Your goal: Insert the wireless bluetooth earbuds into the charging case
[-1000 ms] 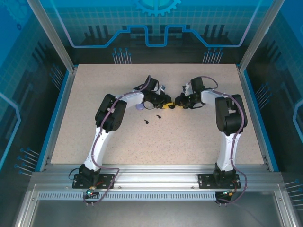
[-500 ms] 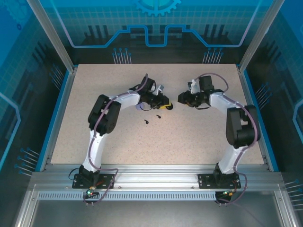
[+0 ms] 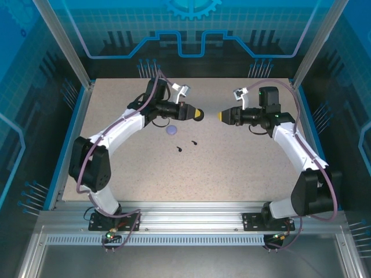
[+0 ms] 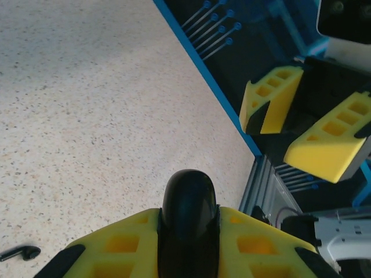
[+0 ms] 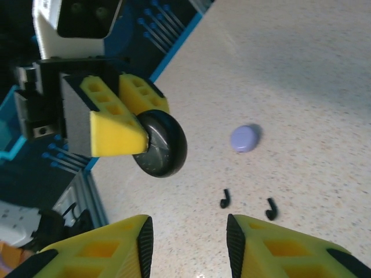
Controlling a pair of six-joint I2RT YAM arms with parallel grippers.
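Black round case (image 4: 188, 200) clamped in my left gripper (image 3: 191, 112); my right gripper (image 5: 188, 237) half-open, empty. I should pinch the tiny black stemmed earbuds (image 5: 225, 199) lightly.

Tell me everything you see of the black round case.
The black round case is a glossy disc, plastic by its look, with a greyer flat face and a rounded rim. It is clamped by its flat faces between the yellow fingers of the left gripper, jutting past their tips, clear of the table. Nothing else touches it.
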